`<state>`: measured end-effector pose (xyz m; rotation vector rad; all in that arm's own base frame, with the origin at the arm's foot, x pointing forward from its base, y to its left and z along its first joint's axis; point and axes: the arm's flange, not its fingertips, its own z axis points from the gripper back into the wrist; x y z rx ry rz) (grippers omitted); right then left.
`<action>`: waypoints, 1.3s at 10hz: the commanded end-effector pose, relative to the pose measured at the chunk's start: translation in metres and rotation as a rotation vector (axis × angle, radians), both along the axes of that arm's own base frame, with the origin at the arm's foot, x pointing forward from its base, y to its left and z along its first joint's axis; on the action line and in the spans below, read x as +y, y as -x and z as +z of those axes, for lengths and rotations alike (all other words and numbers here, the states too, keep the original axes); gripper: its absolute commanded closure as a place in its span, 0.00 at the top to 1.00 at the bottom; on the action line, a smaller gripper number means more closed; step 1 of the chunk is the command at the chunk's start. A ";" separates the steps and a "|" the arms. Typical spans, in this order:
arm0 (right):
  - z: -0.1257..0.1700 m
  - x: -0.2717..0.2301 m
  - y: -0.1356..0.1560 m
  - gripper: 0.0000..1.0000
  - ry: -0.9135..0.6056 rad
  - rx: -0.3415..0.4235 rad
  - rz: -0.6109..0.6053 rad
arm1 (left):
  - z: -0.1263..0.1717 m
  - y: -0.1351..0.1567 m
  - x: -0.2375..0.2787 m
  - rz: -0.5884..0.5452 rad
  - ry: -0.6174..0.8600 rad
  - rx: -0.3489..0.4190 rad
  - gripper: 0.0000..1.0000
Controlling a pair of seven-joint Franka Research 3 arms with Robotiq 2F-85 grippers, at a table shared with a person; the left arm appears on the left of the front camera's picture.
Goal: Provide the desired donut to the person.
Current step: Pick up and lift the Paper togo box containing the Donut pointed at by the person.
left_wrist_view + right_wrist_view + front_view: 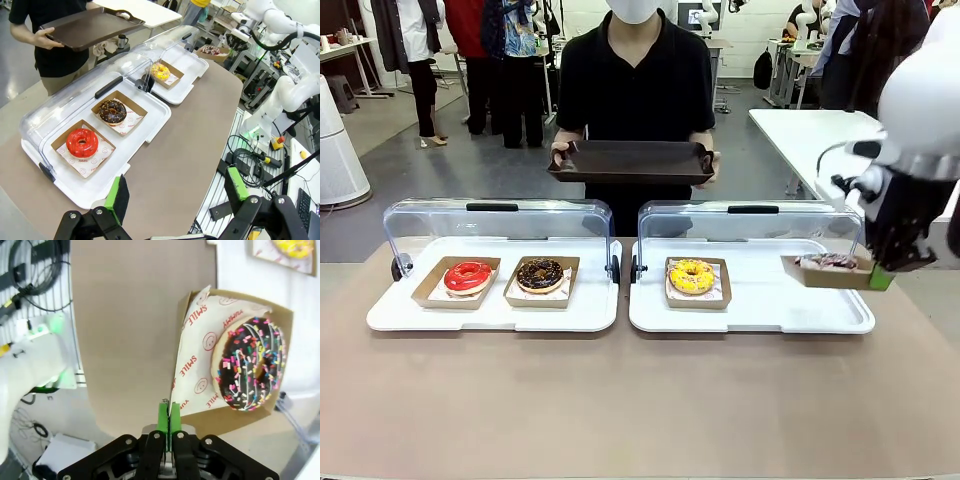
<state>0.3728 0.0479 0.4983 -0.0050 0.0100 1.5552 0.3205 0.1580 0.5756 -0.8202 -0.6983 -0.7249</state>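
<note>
A chocolate donut with coloured sprinkles (250, 365) lies on printed paper in a small cardboard tray (825, 272). My right gripper (166, 417) is shut on that tray's edge and holds it well above the right end of the right white tray (750, 318). From the left wrist the held donut (211, 50) shows far off. The person (638, 80) stands across the table holding out a dark serving tray (632, 160) with both hands. My left gripper (176, 192) hangs open with nothing between its fingers, high above the table's near left corner.
The left white tray (490, 315) holds a red donut (468, 277) and a chocolate donut (540, 275); a yellow donut (691, 276) sits on the right one. Both clear lids (500, 225) stand open at the back. Bare brown table lies in front.
</note>
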 end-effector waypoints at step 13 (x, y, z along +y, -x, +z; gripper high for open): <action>0.165 0.000 0.036 0.00 -0.050 -0.043 -0.076 | -0.001 0.001 0.001 -0.010 0.003 -0.021 1.00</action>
